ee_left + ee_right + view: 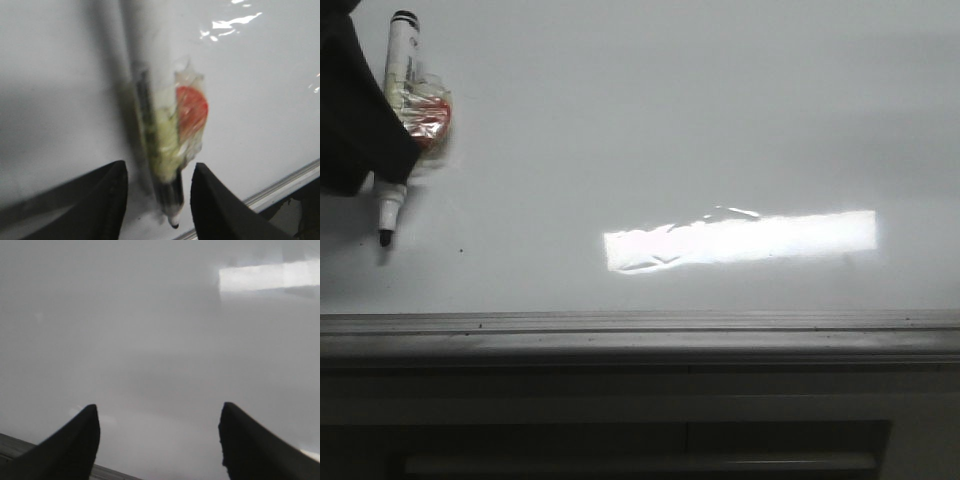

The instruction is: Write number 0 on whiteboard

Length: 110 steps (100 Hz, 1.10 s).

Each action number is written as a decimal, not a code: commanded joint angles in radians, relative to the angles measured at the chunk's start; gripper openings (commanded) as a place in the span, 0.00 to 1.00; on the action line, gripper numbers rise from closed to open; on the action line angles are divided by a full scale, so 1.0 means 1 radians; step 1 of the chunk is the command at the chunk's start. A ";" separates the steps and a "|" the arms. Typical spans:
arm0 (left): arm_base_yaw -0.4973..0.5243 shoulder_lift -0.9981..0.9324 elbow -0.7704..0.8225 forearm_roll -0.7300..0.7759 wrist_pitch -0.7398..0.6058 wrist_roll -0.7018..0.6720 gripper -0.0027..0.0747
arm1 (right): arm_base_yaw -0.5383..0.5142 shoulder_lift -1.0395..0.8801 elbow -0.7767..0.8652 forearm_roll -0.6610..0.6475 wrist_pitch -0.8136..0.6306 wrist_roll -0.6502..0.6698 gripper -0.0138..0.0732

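The whiteboard (pixel 720 120) is glossy white and fills the front view. No number 0 shows on it; I see only a tiny dark speck (pixel 461 249). A white marker (pixel 400 50) with a black uncapped tip (pixel 385 237) and a wrap of clear and red tape (pixel 428 112) lies at the board's left. My left gripper (pixel 390 165) hangs over the marker's lower half. In the left wrist view the marker (pixel 165 145) sits between the open fingers (pixel 112 200) with a gap on each side. My right gripper (pixel 159 407) is open over bare whiteboard (pixel 150 330).
A bright rectangular glare patch (pixel 740 240) lies on the board right of centre. The grey metal frame (pixel 640 325) runs along the board's near edge, also visible as a frame strip (pixel 280 187) close to the marker tip.
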 commanded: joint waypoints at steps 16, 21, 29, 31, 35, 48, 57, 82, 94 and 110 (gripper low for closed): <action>-0.007 0.052 -0.032 -0.015 -0.029 -0.010 0.27 | 0.001 0.010 -0.037 -0.033 -0.053 -0.009 0.67; -0.007 0.058 -0.032 0.002 -0.016 -0.007 0.16 | 0.001 0.010 -0.037 -0.033 -0.053 -0.009 0.67; -0.007 0.060 -0.032 0.034 -0.015 0.013 0.01 | 0.001 0.010 -0.037 -0.032 -0.057 -0.009 0.67; -0.007 0.060 -0.032 0.038 -0.015 0.016 0.01 | 0.001 0.010 -0.037 -0.032 -0.059 -0.009 0.67; -0.007 0.060 -0.032 0.041 -0.021 0.016 0.01 | 0.001 0.010 -0.039 -0.032 -0.059 -0.009 0.67; -0.023 0.024 -0.053 0.037 0.017 0.096 0.01 | 0.027 0.010 -0.052 0.012 -0.212 -0.088 0.67; -0.091 -0.021 -0.097 0.037 0.073 0.305 0.01 | 0.084 0.019 -0.074 0.069 -0.376 -0.213 0.67; -0.330 -0.124 -0.210 0.152 0.118 0.710 0.01 | 0.460 0.258 -0.274 0.069 -0.152 -0.474 0.67; -0.418 -0.129 -0.212 0.300 0.164 0.733 0.01 | 0.642 0.384 -0.390 0.048 -0.020 -0.507 0.67; -0.494 -0.127 -0.212 0.344 0.180 0.752 0.01 | 0.703 0.475 -0.466 0.013 -0.039 -0.507 0.67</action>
